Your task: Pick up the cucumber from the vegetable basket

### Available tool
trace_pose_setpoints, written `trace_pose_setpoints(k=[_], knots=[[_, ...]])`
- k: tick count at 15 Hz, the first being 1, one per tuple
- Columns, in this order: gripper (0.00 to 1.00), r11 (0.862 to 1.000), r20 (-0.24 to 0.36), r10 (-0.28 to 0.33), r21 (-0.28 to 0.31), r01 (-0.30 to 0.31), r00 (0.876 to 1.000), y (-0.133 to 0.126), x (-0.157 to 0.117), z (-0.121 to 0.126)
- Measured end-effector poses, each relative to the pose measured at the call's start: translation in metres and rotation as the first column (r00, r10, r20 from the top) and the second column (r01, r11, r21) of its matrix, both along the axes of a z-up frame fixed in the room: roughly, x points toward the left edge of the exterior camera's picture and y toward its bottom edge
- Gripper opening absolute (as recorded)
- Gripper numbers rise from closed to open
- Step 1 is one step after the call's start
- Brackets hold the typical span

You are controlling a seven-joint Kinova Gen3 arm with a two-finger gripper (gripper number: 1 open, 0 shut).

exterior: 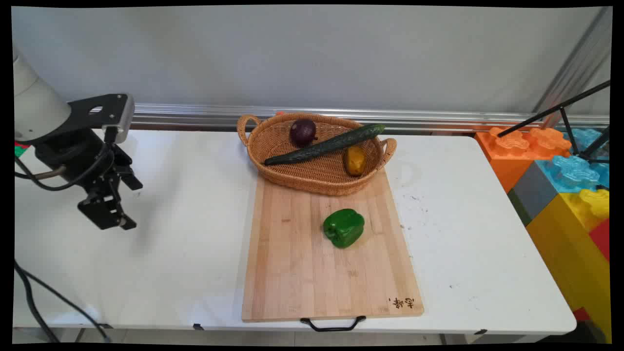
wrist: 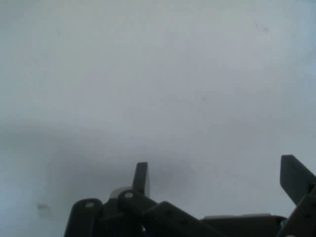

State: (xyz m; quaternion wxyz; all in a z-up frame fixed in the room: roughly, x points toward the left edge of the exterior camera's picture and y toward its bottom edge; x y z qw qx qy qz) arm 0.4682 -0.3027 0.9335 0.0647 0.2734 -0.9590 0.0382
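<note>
Three vegetables lie inside the wicker basket [exterior: 273, 146], an oval woven one with a loop handle at each end. Its near part rests on the far end of the wooden cutting board [exterior: 302, 273], which serves as the landmark for everything else. Inside the basket, a long dark green cucumber [exterior: 325, 144] runs slantwise, its far tip propped on the rim toward the right handle. A dark purple onion [exterior: 303, 132] sits on the far side of the cucumber, and a yellow-orange pepper [exterior: 355, 160] sits on its near side, close to the right handle.

On the board itself, near the middle and apart from the basket, lies a green bell pepper [exterior: 344, 227], touching nothing else. A black handle [exterior: 333, 323] juts from the board's near edge, and a small burnt mark sits in the board's near right corner.

Well to the left of the board, the jaws [exterior: 124, 204] hang over bare white tabletop [exterior: 185, 253], spread apart and holding nothing; in the hand view the jaws [wrist: 217, 182] show two fingers [wrist: 141, 178] standing wide, with only plain tabletop between them. Black cables trail from the arm.

Far to the right of the board, past the tabletop's end, stand big toy blocks [exterior: 565, 195] in orange, blue, yellow and grey.
</note>
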Motion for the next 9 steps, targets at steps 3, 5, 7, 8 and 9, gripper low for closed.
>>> trace_pose_setpoints(k=[3, 5, 7, 8, 9], knots=[[1.0, 0.999, -0.066, 0.023, -0.04, -0.026, 0.998, -0.012, -0.006, -0.007], [1.0, 0.995, -0.143, 0.059, -0.07, -0.07, 0.988, -0.028, -0.022, -0.012], [1.0, 0.989, -0.207, 0.095, -0.091, -0.116, 0.974, -0.043, -0.042, -0.014], [1.0, 0.986, -0.234, 0.108, -0.101, -0.135, 0.966, -0.05, -0.053, -0.014], [1.0, 0.983, -0.253, 0.117, -0.11, -0.149, 0.96, -0.056, -0.062, -0.014]])
